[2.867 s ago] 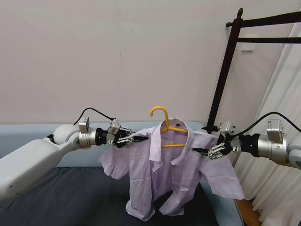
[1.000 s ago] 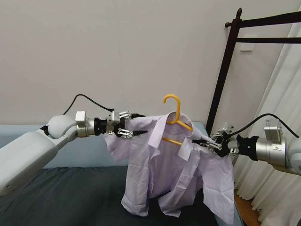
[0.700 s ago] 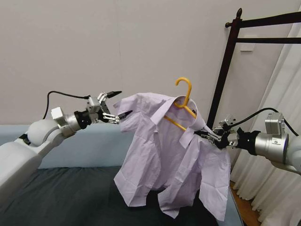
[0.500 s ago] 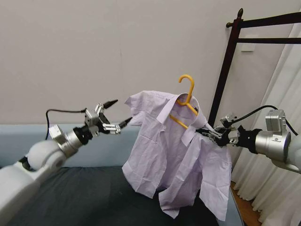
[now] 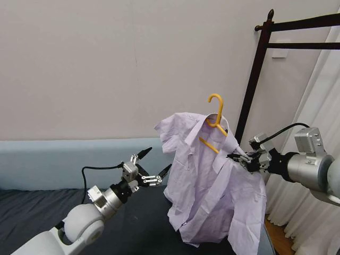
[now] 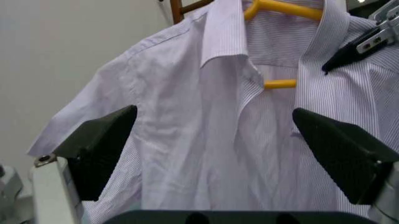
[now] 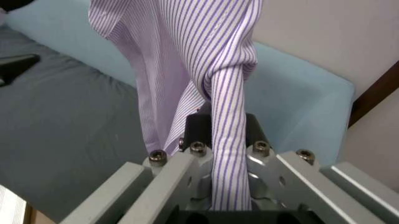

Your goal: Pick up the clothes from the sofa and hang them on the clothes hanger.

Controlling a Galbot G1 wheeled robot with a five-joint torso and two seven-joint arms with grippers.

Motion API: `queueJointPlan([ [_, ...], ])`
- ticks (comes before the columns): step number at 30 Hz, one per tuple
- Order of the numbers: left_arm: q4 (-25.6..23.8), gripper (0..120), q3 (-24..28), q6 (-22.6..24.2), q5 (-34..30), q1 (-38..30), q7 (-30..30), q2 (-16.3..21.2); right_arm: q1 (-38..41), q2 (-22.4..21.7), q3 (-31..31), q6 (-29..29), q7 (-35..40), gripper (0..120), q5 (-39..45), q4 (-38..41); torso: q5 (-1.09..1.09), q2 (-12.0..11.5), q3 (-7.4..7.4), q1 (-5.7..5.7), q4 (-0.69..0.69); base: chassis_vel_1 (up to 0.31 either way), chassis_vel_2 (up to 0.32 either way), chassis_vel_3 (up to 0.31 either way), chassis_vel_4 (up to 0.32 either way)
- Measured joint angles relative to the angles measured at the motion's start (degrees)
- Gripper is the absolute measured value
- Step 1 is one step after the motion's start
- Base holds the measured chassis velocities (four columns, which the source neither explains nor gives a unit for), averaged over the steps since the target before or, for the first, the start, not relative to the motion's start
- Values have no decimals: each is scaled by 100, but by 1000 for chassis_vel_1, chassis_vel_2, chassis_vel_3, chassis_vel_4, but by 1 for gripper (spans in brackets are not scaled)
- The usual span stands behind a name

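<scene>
Now the right gripper (image 5: pixel 234 158) pinches the shirt (image 5: pixel 207 186) on its hanger (image 5: pixel 218 109); left gripper (image 5: pixel 160 158) gapes wide.

No text, label, brand, number or sign can be read anywhere. The shirt (image 5: pixel 212 191) shows plain stripes and no legible tag, and the hanger (image 5: pixel 215 96) and the rack (image 5: pixel 254 79) carry no readable marks.
</scene>
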Motion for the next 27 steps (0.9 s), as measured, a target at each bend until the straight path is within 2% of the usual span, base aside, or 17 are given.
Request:
queueJointPlan([
  [5,223,95,641,63,46,-487,-233,-301,-31,-12,-13,1,51,1,-1,-11,0,0,1,0,-2,0,0,0,0],
  [8,343,83,880,89,41,-702,-355,-440,-51,-69,17,6,32,1,-22,-67,0,0,1,1,-1,0,0,0,0],
  [11,389,77,915,90,32,-748,-379,-468,-52,-92,31,10,20,1,-29,-84,0,0,1,1,0,0,0,0,0],
  [12,449,68,937,90,24,-787,-386,-482,-51,-117,37,14,3,1,-31,-96,-1,0,1,1,1,0,0,0,0],
  [14,469,66,943,90,20,-799,-388,-490,-50,-128,38,15,-10,1,-31,-96,-1,-1,1,0,1,0,0,0,0],
  [17,553,52,984,88,-4,-870,-394,-562,-44,-165,37,19,-86,1,-31,-82,-1,0,1,1,1,0,0,0,0],
  [18,553,52,984,88,-4,-870,-394,-562,-44,-165,37,19,-86,1,-31,-82,-1,0,1,1,1,0,0,0,0],
  [21,615,37,1052,89,-15,-970,-413,-640,-39,-186,26,23,-117,1,-30,-81,-2,-1,1,0,0,0,0,0,0],
  [23,618,34,1066,88,-28,-993,-418,-648,-38,-191,25,23,-121,1,-30,-85,-1,0,1,1,0,0,0,0,0],
  [25,606,22,1107,103,-123,-1061,-442,-643,-35,-204,23,25,-127,1,-32,-131,-2,0,1,1,0,0,0,0,0],
  [27,598,19,1111,108,-138,-1075,-446,-639,-33,-204,22,26,-128,1,-32,-143,-2,0,1,1,1,0,0,0,0],
])
